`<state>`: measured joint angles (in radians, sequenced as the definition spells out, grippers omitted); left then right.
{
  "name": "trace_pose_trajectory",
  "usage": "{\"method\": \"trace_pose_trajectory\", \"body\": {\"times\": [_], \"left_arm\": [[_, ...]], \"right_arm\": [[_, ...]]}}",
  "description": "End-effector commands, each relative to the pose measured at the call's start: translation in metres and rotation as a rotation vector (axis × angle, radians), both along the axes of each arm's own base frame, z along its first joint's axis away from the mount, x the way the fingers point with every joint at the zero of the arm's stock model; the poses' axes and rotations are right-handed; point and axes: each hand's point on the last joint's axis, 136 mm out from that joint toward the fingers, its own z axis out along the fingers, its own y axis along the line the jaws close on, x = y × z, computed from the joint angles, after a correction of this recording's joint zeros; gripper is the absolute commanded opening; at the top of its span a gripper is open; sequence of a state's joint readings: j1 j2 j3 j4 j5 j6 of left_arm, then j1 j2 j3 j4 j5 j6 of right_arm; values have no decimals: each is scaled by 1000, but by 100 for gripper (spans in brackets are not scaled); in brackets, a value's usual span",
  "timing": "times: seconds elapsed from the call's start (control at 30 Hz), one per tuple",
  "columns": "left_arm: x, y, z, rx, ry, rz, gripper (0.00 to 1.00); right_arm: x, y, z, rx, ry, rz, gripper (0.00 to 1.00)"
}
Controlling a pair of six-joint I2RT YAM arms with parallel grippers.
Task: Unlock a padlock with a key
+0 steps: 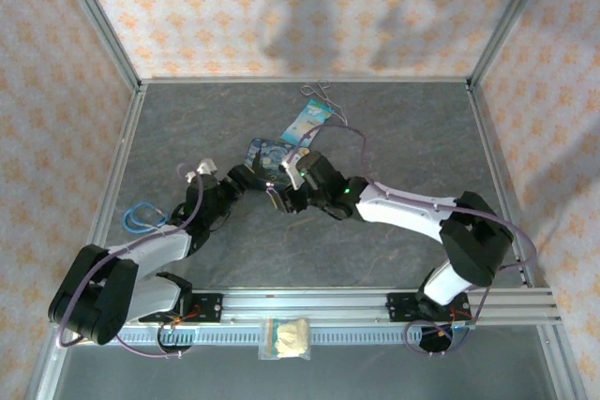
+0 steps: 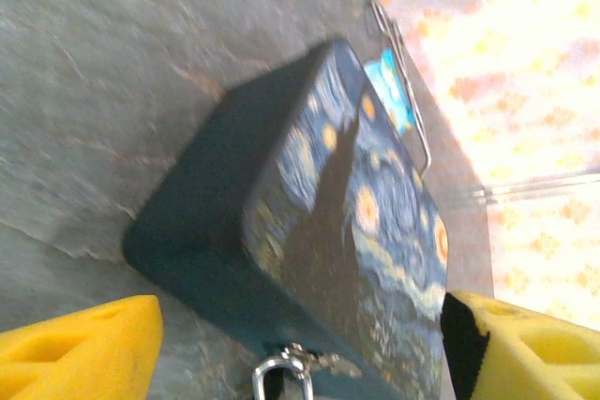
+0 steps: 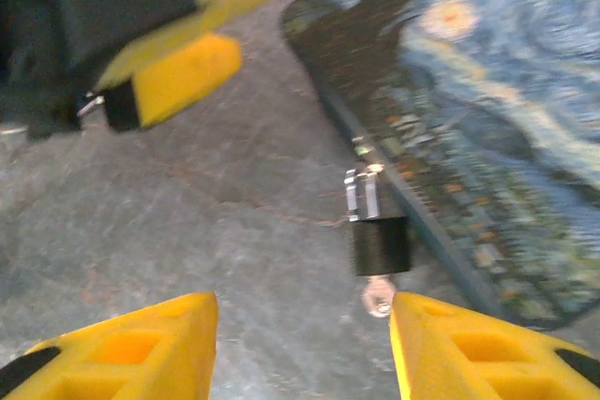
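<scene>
Right wrist view is where you read the lock: the padlock [image 3: 380, 243] hangs by its shackle from the clasp on the near edge of the starry tin [image 3: 487, 72]. A pale key [image 3: 378, 299] head shows just under its dark body, so I judge the key is seated in it.

— And your right gripper [image 3: 302, 302]?

— Its yellow fingers [image 3: 469, 344] stand apart with nothing between them, lined up on that key head. You look set to pinch and turn.

— Why is your left gripper [image 2: 302, 306] so wide?

— Its fingers [image 2: 84, 348] straddle the tin's corner and hold nothing. I take it as a brace, so the tin cannot slide when you twist.

— What does left wrist add?

— The silvery shackle [image 2: 274, 377] at the tin's bottom edge, seemingly hooked through a small clasp, and the blue tag [image 2: 389, 91] behind the tin. Whether the shackle is sprung, you cannot tell.

— Top external?

— How both arms meet at the tin. The lock is too small to read there.
</scene>
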<state>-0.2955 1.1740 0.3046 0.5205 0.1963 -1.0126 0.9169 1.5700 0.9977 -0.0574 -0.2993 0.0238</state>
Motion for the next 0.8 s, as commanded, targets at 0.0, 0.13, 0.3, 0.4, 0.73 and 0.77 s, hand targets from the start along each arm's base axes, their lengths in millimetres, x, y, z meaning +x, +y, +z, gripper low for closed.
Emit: {"method": "trace_pose_trajectory", "body": {"times": [0.0, 0.13, 0.3, 0.4, 0.73, 0.77], "left_arm": [[-1, 21, -7, 30, 37, 67, 78], [8, 26, 0, 30, 15, 81, 78], [12, 26, 6, 0, -17, 86, 78], [9, 26, 4, -11, -20, 82, 78], [-2, 29, -4, -39, -21, 92, 78], [-2, 28, -3, -40, -25, 91, 78]], "right_arm": [[-1, 12, 1, -33, -16, -68, 50], [4, 21, -34, -154, 2, -144, 50], [26, 27, -55, -241, -19, -229, 50], [37, 23, -66, -296, -36, -288, 50], [53, 11, -97, -450, -103, -333, 50], [53, 10, -100, -460, -103, -329, 50]]}}
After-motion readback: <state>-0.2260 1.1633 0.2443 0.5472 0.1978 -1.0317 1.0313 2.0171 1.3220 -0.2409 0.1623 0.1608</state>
